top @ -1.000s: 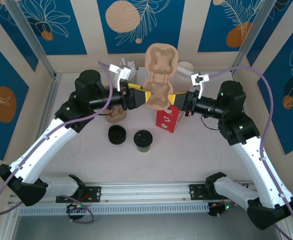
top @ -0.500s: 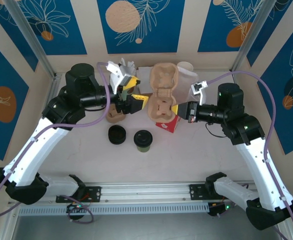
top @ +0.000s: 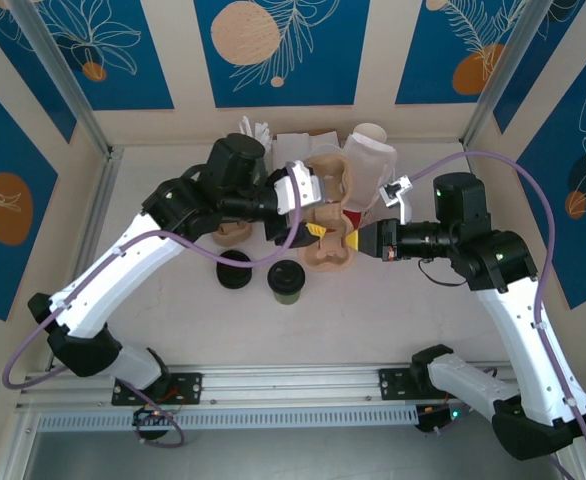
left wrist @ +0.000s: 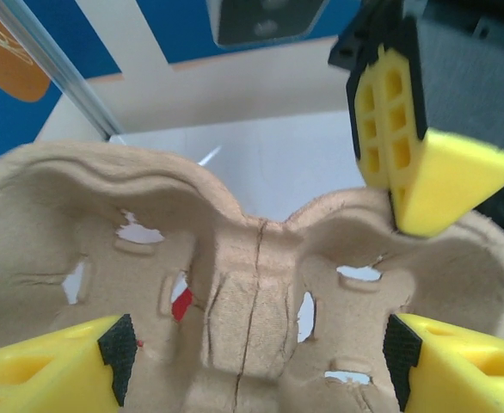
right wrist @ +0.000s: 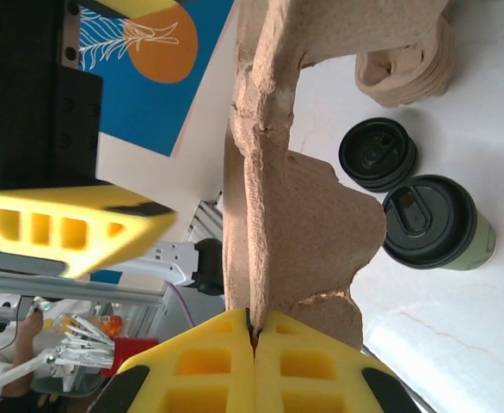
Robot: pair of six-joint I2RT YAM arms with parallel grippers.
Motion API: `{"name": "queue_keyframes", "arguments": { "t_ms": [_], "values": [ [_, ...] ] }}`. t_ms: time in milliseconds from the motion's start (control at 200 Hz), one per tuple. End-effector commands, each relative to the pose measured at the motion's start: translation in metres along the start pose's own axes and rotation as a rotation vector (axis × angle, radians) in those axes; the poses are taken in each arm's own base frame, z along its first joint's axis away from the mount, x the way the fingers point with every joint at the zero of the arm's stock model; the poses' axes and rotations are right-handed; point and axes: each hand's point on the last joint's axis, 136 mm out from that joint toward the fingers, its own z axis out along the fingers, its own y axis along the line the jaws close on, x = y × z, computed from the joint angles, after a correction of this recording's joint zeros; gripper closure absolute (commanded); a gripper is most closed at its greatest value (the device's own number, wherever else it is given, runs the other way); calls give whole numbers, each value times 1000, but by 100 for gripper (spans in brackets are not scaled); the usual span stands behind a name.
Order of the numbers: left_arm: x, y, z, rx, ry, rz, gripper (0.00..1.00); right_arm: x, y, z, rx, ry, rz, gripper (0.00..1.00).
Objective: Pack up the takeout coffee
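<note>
The takeout coffee (top: 286, 282), an olive-green cup with a black lid, stands upright on the table in front of the arms; it is also in the right wrist view (right wrist: 433, 224). Behind it a brown pulp cup carrier (top: 330, 215) hangs tilted above the table. My right gripper (top: 358, 240) is shut on the carrier's edge (right wrist: 252, 331). My left gripper (top: 308, 200) is open, its yellow fingers (left wrist: 63, 370) spread wide over the carrier's open face. Of the red paper bag (top: 348, 214), a sliver shows behind the carrier.
A loose black lid disc (top: 235, 269) lies just left of the coffee. A stack of pulp carriers (top: 231, 232) sits behind it under the left arm. White paper items (top: 373, 150) and white sticks (top: 253, 128) stand by the back wall.
The left arm has swung right and now reaches over the carrier's open face. The right gripper has brought the carrier lower and nearer, in front of the red bag. The coffee and disc have not moved.
</note>
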Motion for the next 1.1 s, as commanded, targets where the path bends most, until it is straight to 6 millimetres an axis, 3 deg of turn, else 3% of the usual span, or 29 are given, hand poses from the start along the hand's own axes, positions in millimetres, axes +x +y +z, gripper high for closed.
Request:
{"name": "queue_keyframes", "arguments": {
  "t_ms": [0, 135, 275, 380, 730, 1095],
  "values": [
    [1, 2, 2, -37, 60, 92, 23, 8, 11, -2, -43, 49, -2, 100],
    [7, -1, 9, -30, 94, 104, 24, 10, 11, 1, -61, 57, -2, 100],
    [9, -5, 13, -12, 107, 99, 32, 11, 8, 3, -60, 56, 3, 100],
    [13, -3, 16, -23, 128, 100, 45, 11, 7, 3, -61, 57, 4, 100],
    [15, -4, 27, -19, 170, 113, 43, 13, 6, 4, -59, 57, 0, 100],
    [20, -2, 35, -19, 210, 82, 55, 14, 2, 2, -32, 45, -13, 100]
  ]
}}
